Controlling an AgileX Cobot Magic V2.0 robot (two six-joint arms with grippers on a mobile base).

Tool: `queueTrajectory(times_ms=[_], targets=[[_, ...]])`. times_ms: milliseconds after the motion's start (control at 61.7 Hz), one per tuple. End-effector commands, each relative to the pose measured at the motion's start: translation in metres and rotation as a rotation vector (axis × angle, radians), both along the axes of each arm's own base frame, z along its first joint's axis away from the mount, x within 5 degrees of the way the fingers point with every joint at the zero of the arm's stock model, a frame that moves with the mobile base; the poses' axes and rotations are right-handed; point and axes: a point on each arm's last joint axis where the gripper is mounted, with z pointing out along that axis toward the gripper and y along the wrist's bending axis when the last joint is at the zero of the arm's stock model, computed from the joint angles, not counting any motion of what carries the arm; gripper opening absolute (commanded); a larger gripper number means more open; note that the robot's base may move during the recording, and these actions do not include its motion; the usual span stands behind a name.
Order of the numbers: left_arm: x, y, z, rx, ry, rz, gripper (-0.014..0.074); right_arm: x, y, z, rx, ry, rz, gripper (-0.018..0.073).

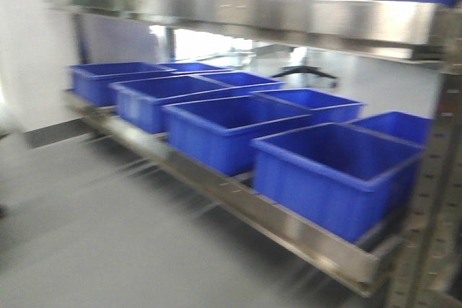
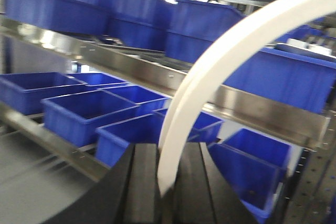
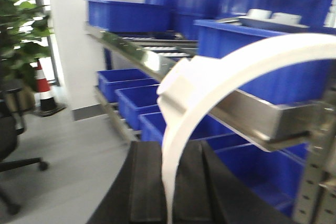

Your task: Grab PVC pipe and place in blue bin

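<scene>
Two wrist views, each with a curved white strip [image 2: 210,69] rising from the bottom centre of the frame and arching to the upper right; cannot tell whether it is one length or two pieces. Left gripper [image 2: 167,192] has its black fingers [image 2: 144,182] closed, no pipe seen in them; right gripper [image 3: 169,187] is closed the same way, and there the strip looks wider at the bend, centre frame.

Beyond it, rows of blue bins on a steel rack [image 1: 238,203]; nearest blue bin [image 1: 317,185] sits lower right in the front view, open-topped, nothing visible inside; its neighbours to the upper left look equally bare. More bins on the upper shelf [image 2: 252,111]. Front view is blurred and shows neither arm nor pipe.

Judgement: neither grab nor placing done; what is left is grabbing the pipe, carrying it over a bin, lowering it, letting go.
</scene>
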Motion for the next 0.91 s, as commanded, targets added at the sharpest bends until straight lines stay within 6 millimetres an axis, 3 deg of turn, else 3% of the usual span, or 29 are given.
queueTrajectory(times_ms=[0, 891], targets=[[-0.0014, 0.0007, 0.0038, -0.011, -0.034, 0.005, -0.0111, -0.0015, -0.0001, 0.0050, 0.014, -0.032, 0.006, -0.0169], [-0.0014, 0.0007, 0.0038, -0.011, -0.034, 0.005, -0.0111, -0.0015, -0.0001, 0.0050, 0.014, -0.032, 0.006, -0.0169]])
